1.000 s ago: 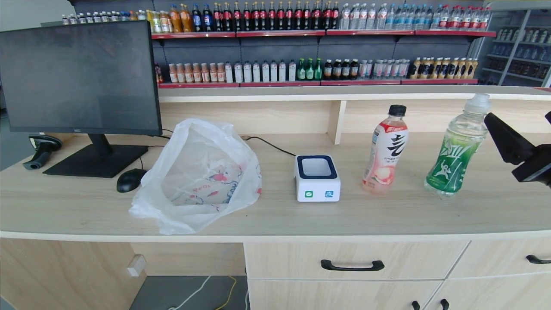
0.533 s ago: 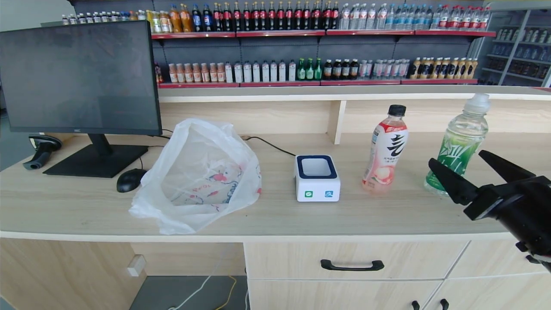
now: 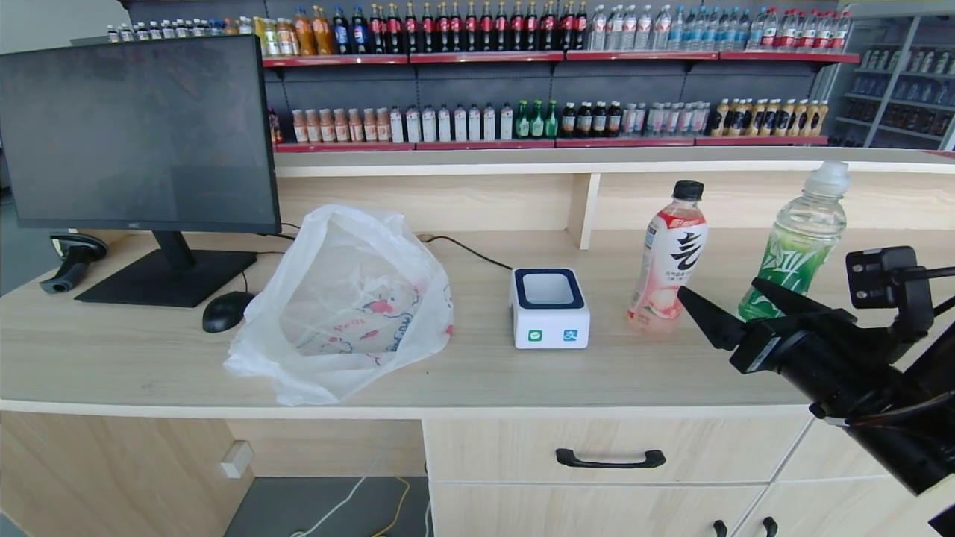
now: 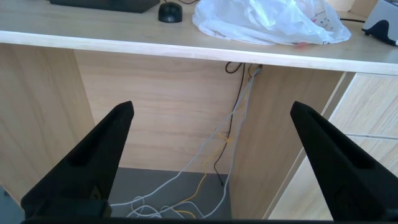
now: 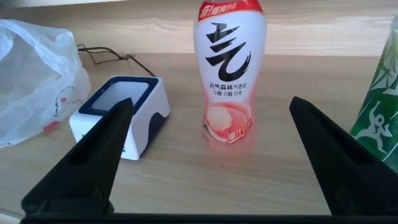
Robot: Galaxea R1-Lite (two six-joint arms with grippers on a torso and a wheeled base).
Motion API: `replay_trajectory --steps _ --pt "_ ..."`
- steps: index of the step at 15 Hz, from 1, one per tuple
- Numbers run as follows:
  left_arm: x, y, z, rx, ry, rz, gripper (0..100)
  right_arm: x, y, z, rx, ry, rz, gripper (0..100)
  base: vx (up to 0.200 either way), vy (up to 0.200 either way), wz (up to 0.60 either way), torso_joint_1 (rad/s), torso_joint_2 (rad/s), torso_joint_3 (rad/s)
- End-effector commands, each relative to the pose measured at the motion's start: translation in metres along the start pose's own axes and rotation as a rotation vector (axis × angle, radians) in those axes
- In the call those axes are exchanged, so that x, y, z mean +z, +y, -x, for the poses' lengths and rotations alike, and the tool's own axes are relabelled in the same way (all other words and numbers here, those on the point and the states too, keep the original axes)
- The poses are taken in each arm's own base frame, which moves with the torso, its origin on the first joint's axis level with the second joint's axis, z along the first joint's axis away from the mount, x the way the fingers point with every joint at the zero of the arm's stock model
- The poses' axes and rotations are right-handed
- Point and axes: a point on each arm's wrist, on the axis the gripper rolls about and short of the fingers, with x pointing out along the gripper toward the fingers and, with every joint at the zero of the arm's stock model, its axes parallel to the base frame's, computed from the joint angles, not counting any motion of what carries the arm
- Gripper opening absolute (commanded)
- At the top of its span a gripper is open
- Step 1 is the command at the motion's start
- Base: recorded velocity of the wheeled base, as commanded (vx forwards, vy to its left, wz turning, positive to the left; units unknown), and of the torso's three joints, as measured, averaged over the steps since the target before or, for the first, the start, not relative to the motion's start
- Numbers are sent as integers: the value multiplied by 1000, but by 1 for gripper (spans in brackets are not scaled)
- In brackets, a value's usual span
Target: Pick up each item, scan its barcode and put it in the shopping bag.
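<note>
Left wrist view puts the left pincer [image 4: 211, 106] lowest and nearest, jaws spread wide, hanging below the front edge of the desk [image 3: 485, 373] and facing the loose cables underneath. Above the desk's near right corner, the right pincer [image 3: 718, 286] is also wide open and holds nothing. It points toward the pink bottle [image 3: 668, 261], which stands upright just ahead of the fingertips and, in the right wrist view, sits centred in the gap between them. The green bottle [image 3: 794, 257] stands upright close on the right, partly behind the pincer's outer finger. Left of the pink bottle sits the scanner [image 3: 550, 309], window upward, and farther left the shopping bag [image 3: 343, 306] lies slumped, its mouth loosely open. Both bottles are on the desk, not in the bag.

The risks, as I judge them: both bottles are tall and narrow, so a finger touching before the jaws close could topple the pink bottle toward the scanner. The outer finger passes near the green bottle and may knock it. A grip across the label could hide the barcode. The limp bag might fold shut under a bottle. Behind stand a mouse [image 3: 224, 312], a monitor [image 3: 138, 130] and stocked shelves [image 3: 559, 97].
</note>
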Motion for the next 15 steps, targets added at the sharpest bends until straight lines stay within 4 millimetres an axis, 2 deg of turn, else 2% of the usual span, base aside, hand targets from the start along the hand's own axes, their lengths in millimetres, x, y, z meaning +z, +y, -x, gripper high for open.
replay_trajectory --steps 1,3,6,9,15 --pt "0 0 0 1 -1 0 100 -12 -3 -7 -12 44 6 100 0 0 0 0 0 0" --pt "0 0 0 1 1 0 100 -11 -6 -22 -28 24 14 100 0 0 0 0 0 0" --pt "0 0 0 1 1 0 100 -19 -8 -34 -32 42 15 100 0 0 0 0 0 0" --pt "0 0 0 -1 -1 0 100 -20 -10 -57 -49 12 18 100 0 0 0 0 0 0" --pt "0 0 0 1 -1 0 100 -31 -18 -66 -84 39 13 100 0 0 0 0 0 0"
